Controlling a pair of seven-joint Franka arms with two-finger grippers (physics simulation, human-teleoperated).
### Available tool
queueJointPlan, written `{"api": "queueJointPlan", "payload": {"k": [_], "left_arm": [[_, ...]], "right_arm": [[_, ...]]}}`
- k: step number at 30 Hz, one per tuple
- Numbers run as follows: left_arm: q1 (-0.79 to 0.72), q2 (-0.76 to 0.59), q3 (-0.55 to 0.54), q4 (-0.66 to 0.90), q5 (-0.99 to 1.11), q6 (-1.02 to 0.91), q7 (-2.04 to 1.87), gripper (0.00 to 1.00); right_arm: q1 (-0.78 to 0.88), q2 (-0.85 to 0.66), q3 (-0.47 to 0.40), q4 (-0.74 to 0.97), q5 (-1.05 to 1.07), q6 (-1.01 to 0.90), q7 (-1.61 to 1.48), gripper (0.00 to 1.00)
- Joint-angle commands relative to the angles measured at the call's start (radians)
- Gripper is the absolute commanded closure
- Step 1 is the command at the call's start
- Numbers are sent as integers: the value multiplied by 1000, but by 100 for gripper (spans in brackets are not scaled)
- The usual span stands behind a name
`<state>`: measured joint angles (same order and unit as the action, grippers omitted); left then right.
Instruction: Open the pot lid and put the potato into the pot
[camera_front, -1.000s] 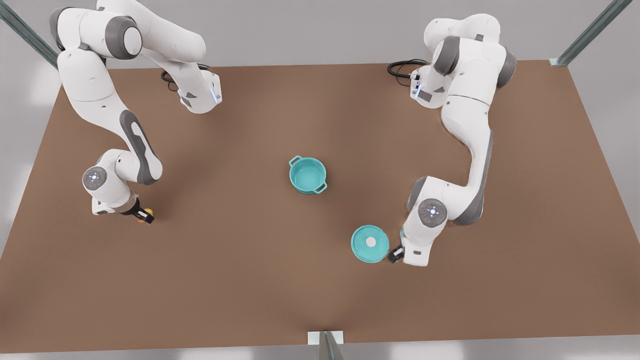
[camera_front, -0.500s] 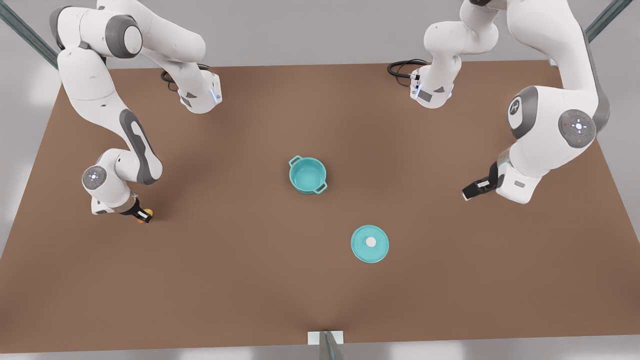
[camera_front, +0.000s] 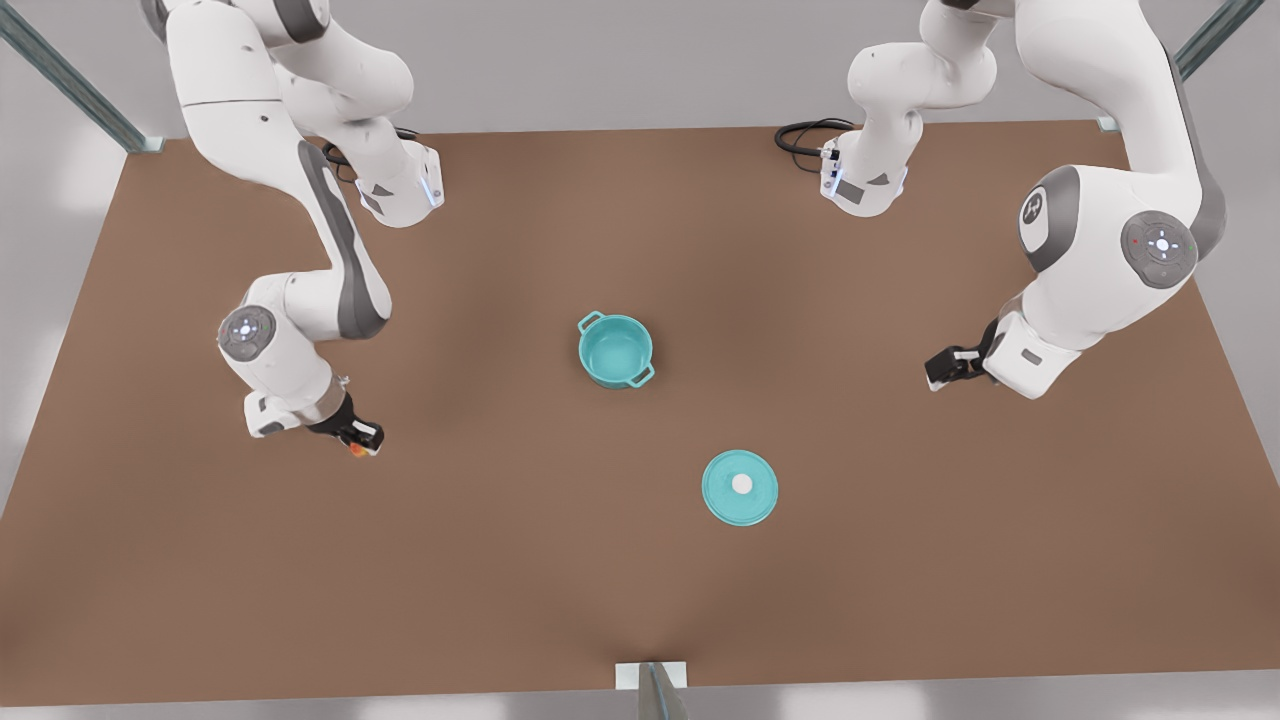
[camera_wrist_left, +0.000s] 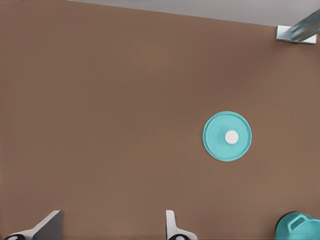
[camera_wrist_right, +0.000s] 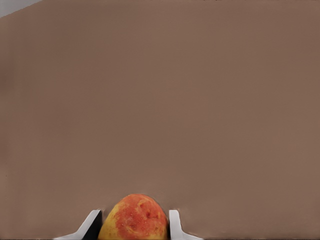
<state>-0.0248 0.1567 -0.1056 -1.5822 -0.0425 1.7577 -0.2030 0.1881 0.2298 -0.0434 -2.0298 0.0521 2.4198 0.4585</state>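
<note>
Right gripper, fingers clamped on small yellow-orange potato: carry to open round teal pot mid-worktop, release low. Left gripper waiting, fingers apart.

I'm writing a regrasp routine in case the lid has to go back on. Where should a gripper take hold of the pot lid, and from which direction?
Grip the small white knob at the centre of the pot lid, coming straight down from above. The lid lies flat on the table, apart from the pot, so its thin rim probably gives the fingers little purchase, while the knob likely stands proud.
</note>
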Motion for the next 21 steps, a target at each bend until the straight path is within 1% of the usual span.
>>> {"api": "queueJointPlan", "payload": {"k": [1, 6, 7, 8, 10, 11, 13, 14, 15, 16, 19, 21], "left_arm": [[-1, -5, -2, 1, 1, 0, 177, 0], [0, -2, 3, 4, 1, -1, 177, 0], [2, 1, 4, 4, -4, 0, 177, 0], [9, 10, 4, 1, 1, 0, 175, 0], [16, 6, 6, -1, 47, 2, 172, 0], [14, 10, 4, 1, 61, 35, 168, 0], [43, 15, 6, 7, 38, 25, 169, 0], [57, 27, 4, 14, 13, 51, 166, 0], [74, 27, 6, 15, -55, 62, 175, 0], [89, 26, 6, 14, -70, 54, 177, 0], [89, 24, 6, 10, -68, 48, 175, 0], [89, 18, 4, 2, -65, 45, 174, 0]], "right_arm": [[76, 2, -1, 65, -1, -268, 546, 56], [326, 2, 17, 106, -1, -301, 853, 57], [370, 2, 25, 109, 3, -301, 898, 57], [419, 2, 31, 111, 51, -301, 913, 57], [498, 17, 33, 138, 69, -301, 985, 57], [533, 40, 33, 161, 87, -301, 1005, 57], [576, 80, 33, 178, 89, -295, 1028, 57], [597, 101, 33, 194, 110, -291, 1031, 57], [611, 132, 33, 204, 114, -284, 1033, 57], [617, 157, 33, 215, 124, -275, 1033, 57], [622, 212, 33, 217, 132, -194, 1033, 56], [619, 241, 30, 232, 130, -183, 1031, 56]]}}
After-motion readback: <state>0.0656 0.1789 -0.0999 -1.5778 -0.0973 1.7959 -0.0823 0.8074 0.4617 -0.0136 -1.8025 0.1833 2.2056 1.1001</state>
